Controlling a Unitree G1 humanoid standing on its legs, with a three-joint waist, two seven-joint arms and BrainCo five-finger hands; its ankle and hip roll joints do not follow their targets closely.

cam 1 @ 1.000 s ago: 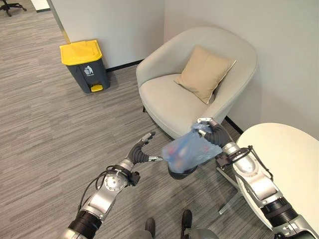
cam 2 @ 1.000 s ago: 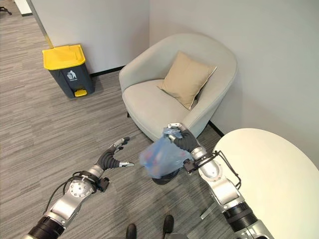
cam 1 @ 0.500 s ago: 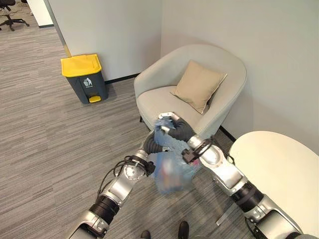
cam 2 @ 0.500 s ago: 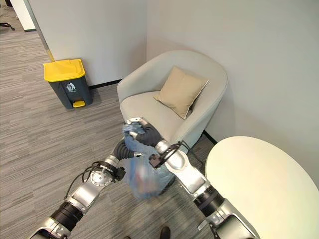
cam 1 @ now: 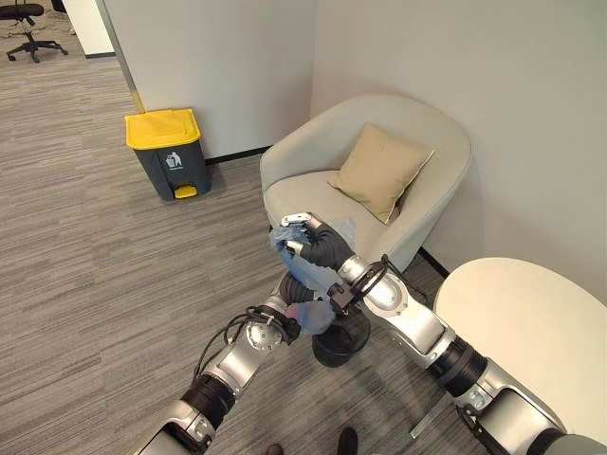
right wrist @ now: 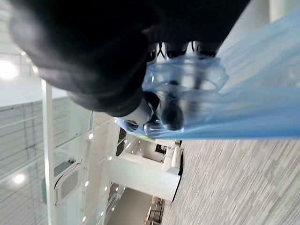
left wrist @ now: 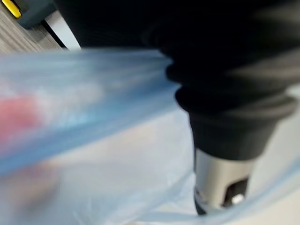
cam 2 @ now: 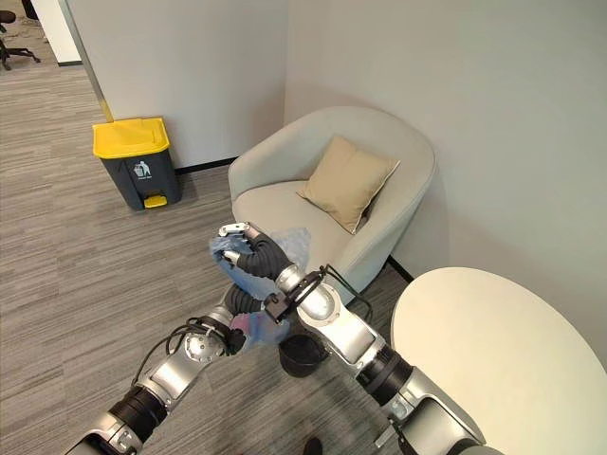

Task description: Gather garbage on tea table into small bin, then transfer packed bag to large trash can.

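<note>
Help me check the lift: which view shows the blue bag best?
The left eye view: the blue bag hangs whole from the right hand, above the small bin. The wrist views give close blurred plastic.

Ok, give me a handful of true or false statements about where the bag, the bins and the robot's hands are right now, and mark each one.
1. The right hand has its fingers curled round the top of the blue plastic bag. True.
2. The bag already lies inside the large trash can. False: it hangs in the robot's hands, well away from that can, whose yellow lid is shut.
3. The small black bin stands on the floor below the arms. True.
4. The bag rests on the seat of the armchair. False: it is held up in front of the chair; a tan cushion sits on it.
5. The left hand is down at the bag's lower part. True.
</note>
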